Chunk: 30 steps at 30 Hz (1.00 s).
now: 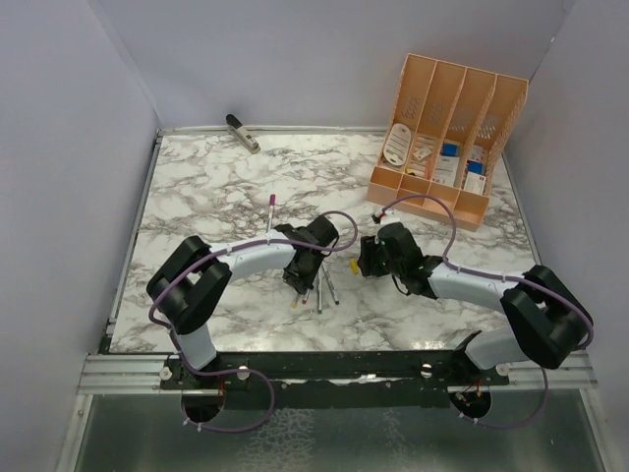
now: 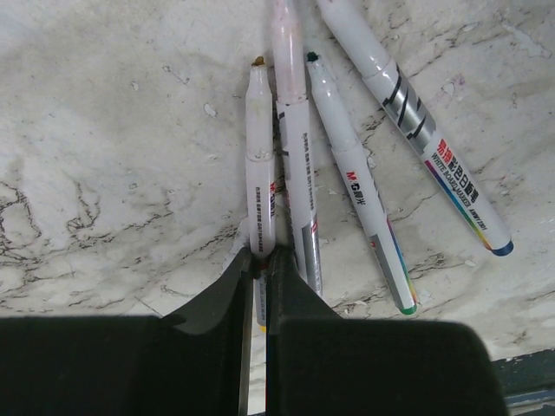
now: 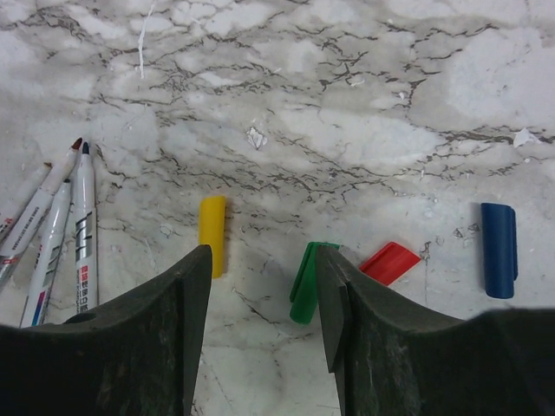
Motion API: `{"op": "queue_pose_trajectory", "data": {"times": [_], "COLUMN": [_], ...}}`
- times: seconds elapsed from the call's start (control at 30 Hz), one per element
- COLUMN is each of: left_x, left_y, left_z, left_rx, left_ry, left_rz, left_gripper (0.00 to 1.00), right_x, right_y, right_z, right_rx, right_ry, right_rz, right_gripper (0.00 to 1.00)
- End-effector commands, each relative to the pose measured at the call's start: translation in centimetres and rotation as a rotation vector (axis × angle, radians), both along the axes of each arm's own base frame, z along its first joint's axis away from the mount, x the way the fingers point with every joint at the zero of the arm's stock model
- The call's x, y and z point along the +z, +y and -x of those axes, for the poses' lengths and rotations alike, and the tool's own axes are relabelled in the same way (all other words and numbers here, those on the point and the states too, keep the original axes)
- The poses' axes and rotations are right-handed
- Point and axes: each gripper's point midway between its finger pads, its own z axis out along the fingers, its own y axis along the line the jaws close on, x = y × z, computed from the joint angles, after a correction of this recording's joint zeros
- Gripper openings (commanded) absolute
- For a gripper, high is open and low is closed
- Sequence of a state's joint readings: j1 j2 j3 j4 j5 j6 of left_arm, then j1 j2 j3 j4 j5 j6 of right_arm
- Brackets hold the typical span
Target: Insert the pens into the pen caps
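Left gripper [image 2: 260, 264], arm bent low over the surface [image 1: 197, 187], is clenched on the yellow-ended pen [image 2: 260, 186]. Other pens [image 2: 351, 173] lie at its 1 o'clock. Right gripper [image 3: 262, 260] points down, half open. Green cap [image 3: 303, 286] lies below its right finger, yellow cap [image 3: 212, 234] at 10 o'clock.
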State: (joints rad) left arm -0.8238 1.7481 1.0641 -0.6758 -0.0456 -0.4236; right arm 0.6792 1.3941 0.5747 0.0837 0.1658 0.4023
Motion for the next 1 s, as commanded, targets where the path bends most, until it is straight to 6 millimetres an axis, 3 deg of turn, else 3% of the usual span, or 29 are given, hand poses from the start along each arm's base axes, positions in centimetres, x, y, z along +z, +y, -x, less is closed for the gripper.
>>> {"op": "queue_pose_trajectory", "data": {"times": [0.0, 0.13, 0.43, 0.67, 0.97], "left_x": [-1.6, 0.4, 3.3, 7.2, 9.9], "left_y": [4.0, 4.1, 3.9, 2.2, 1.4], "left_z": [1.1, -0.8, -2.7, -5.0, -5.8], "left_rx": [0.027, 0.056, 0.103, 0.109, 0.123], "left_ry": [0.032, -0.065, -0.187, -0.346, -0.463], "left_rz": [-0.151, -0.137, -0.094, 0.045, 0.186], "left_gripper": [0.00, 0.00, 0.00, 0.00, 0.00], "right_x": [0.1, 0.2, 0.5, -0.6, -1.7], "right_y": [1.5, 2.1, 3.0, 3.8, 4.1], "right_z": [-0.1, 0.0, -0.2, -0.3, 0.0], "right_rx": [0.071, 0.100, 0.137, 0.158, 0.164], "right_ry": [0.005, 0.003, -0.008, 0.022, 0.062], "right_rz": [-0.029, -0.041, -0.037, -0.005, 0.039], "right_gripper": [0.49, 0.49, 0.49, 0.48, 0.44]}}
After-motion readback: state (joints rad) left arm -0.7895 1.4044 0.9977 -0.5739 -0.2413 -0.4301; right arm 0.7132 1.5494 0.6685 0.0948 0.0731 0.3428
